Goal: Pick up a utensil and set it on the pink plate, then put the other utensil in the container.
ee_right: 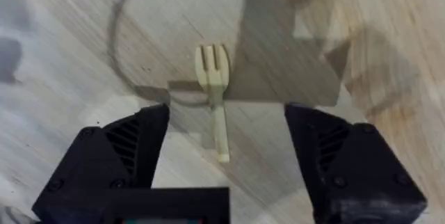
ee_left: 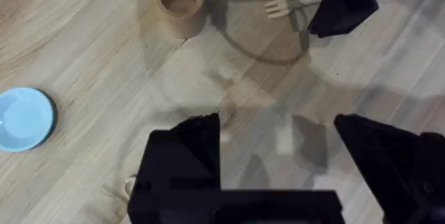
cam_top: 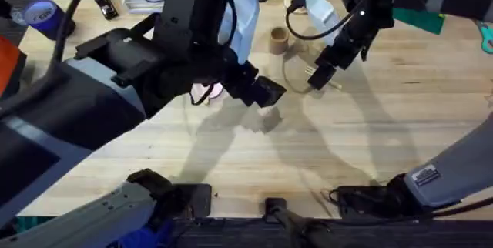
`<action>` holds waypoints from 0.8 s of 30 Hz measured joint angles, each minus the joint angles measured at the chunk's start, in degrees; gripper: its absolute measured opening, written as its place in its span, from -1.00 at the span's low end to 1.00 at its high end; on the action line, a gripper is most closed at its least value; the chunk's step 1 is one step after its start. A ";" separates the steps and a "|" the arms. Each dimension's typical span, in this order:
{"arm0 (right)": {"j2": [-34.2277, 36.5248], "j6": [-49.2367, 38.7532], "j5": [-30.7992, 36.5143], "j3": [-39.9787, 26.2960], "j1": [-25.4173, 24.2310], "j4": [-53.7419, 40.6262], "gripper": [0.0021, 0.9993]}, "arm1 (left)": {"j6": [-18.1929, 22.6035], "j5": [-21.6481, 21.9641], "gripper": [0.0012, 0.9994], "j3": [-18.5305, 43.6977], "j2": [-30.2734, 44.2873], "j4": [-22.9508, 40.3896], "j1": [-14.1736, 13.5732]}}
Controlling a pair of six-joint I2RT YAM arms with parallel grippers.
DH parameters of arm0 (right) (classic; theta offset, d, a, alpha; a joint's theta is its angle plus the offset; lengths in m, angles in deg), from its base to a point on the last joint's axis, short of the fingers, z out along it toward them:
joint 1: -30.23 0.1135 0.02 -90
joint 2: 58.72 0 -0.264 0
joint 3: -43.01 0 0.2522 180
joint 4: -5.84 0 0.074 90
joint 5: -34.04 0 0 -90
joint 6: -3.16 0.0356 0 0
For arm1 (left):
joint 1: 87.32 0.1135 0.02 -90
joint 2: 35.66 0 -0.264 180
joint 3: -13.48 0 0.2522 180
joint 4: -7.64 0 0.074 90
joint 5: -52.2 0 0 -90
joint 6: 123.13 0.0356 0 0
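Observation:
The other utensil, a pale wooden fork (ee_right: 214,88), lies flat on the table right of the tan container (cam_top: 278,40). My right gripper (ee_right: 226,137) hovers open just above it, one finger on each side of the handle, not touching. The fork (ee_left: 281,6) and the container (ee_left: 181,0) also appear in the left wrist view, with the right gripper (ee_left: 341,12) beside the fork. My left gripper (cam_top: 262,92) hangs open and empty over mid-table. An edge of the pink plate (cam_top: 206,92) peeks from under the left arm. The round-ended utensil is hidden.
A light blue plate (ee_left: 24,118) sits on the wood left of the left gripper. A blue tape roll (cam_top: 42,13), a marker (cam_top: 102,1) and a white device (cam_top: 316,1) with a looped cable line the table's back edge.

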 joint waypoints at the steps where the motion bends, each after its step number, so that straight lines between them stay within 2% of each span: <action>1: 0.11 -0.17 0.00 0.00 0.22 0.07 0.99 | 0.00 0.01 0.99 0.00 -0.01 -0.01 0.00; 24: 0.11 -0.42 0.35 0.57 0.63 0.89 0.99 | 0.00 0.00 0.99 0.00 0.01 0.01 0.00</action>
